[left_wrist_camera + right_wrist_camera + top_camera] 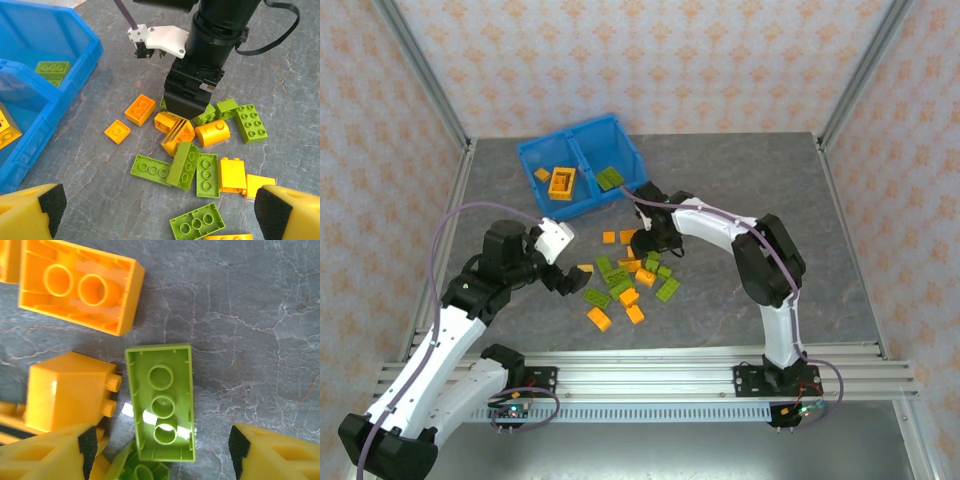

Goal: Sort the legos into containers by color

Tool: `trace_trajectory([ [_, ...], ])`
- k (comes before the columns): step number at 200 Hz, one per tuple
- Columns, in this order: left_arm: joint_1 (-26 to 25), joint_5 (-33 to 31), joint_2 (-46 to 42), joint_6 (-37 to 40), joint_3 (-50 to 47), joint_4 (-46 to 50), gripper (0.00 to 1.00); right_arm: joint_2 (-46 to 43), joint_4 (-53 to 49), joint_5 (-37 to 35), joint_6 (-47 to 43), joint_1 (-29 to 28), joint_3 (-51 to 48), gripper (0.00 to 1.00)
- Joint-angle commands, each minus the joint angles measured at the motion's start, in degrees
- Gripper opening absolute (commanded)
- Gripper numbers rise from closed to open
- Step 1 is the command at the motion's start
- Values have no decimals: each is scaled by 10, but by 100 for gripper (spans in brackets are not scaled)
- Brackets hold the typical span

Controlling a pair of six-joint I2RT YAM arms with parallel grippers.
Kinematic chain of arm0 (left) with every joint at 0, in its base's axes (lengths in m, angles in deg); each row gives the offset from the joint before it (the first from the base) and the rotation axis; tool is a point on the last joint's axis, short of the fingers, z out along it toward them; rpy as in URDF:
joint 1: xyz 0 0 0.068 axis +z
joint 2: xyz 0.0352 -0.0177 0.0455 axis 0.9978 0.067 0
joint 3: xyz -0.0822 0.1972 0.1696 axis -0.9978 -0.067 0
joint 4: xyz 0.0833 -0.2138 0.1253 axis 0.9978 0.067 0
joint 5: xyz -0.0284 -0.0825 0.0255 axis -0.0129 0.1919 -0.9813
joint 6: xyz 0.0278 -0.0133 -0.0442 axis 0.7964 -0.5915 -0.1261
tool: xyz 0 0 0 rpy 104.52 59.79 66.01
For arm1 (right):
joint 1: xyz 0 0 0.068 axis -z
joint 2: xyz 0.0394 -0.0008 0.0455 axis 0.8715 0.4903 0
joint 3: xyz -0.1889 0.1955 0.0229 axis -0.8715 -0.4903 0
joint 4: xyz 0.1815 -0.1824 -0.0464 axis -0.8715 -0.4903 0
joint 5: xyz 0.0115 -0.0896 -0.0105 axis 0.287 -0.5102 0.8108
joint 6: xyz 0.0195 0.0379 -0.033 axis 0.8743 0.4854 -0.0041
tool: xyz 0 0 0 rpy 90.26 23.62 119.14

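The blue bin (582, 150) stands at the back, with an orange frame (561, 181) in its left compartment and a green brick (610, 179) in its right one. Loose orange and green legos (630, 282) lie in a heap mid-table. My right gripper (642, 245) is low over the heap's far side. It is open (160, 455) and straddles an upside-down green brick (162, 400) without touching it. My left gripper (568, 282) hovers open (160, 217) at the heap's left edge, with green plates (152, 170) below it and nothing between its fingers.
Beside the right gripper's left finger (50, 455) sits an orange brick (70, 395), and another orange brick (80, 285) lies upside down beyond it. The bin's wall (55, 107) rises behind the heap. The right arm (210, 45) stands over the heap's far side.
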Motion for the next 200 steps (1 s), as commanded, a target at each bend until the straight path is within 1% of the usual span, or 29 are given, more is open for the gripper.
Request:
trace_trajectory([
  [1, 1, 10, -5, 13, 13, 7, 99, 24, -1, -24, 8, 4, 6, 71],
  [30, 1, 9, -4, 12, 13, 7, 100, 34, 7, -31, 17, 5, -2, 67],
  [60, 1, 9, -4, 12, 13, 7, 99, 25, 12, -40, 26, 9, -8, 49],
  [93, 1, 11, -5, 11, 13, 6, 99, -35, 50, -30, 54, 28, -42, 41],
  [121, 1, 14, -14, 12, 10, 0, 99, -128, 112, -18, 91, 43, -78, 39],
  [150, 1, 3, -42, 5, 1, -19, 99, -207, 174, -12, 133, 44, -81, 37],
  [176, 4, 3, -86, -17, -19, -59, 100, -230, 237, -4, 170, 42, -63, 35],
  [188, 5, -13, -100, -26, -27, -70, 100, -221, 260, -7, 178, 39, -43, 36],
  [200, 7, -42, -108, -38, -30, -80, 100, -193, 274, -20, 181, 37, -12, 36],
])
